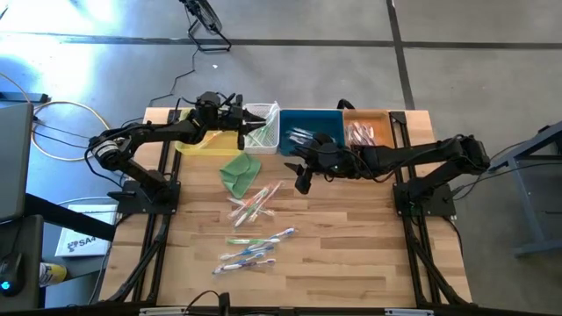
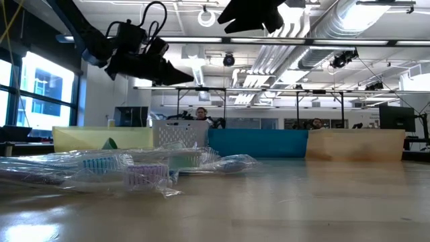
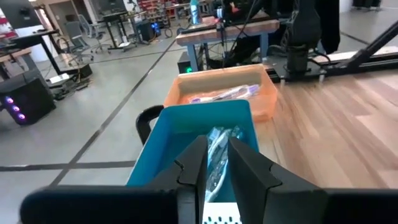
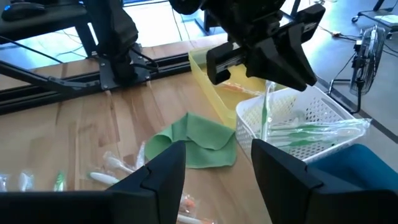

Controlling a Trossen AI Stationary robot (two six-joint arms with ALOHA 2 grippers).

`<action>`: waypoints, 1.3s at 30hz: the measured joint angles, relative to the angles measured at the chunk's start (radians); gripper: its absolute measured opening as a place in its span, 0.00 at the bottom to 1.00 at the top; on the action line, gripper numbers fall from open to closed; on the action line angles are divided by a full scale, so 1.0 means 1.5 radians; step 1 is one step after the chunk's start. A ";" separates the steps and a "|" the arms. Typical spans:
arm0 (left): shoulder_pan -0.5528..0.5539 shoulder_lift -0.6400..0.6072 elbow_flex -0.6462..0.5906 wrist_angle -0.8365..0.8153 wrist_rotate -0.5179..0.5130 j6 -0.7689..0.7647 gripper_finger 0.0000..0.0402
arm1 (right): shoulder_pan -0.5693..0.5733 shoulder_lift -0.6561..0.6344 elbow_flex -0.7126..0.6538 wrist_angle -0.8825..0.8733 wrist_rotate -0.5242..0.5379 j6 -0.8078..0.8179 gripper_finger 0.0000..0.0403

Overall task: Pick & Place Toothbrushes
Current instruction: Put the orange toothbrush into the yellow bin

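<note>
Toothbrushes (image 1: 250,230) lie loose on the near table (image 1: 351,254), awaiting sorting; behind them, right end effector (image 1: 303,182) hovers spread; farthest, left end effector (image 4: 264,93) hovers empty above the white basket (image 4: 323,115), apparently after releasing a green toothbrush.

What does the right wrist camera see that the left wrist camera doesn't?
Only the right wrist view shows the green cloth, the green toothbrushes in the white basket, the yellow bin, and the left arm. Only the left wrist view shows the orange bin. Both show the blue bin and the wooden table.
</note>
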 joint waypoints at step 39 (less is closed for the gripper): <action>-0.387 -0.382 -0.167 -0.331 -0.350 0.037 0.00 | -0.040 0.000 0.000 -0.171 -0.220 -0.167 0.44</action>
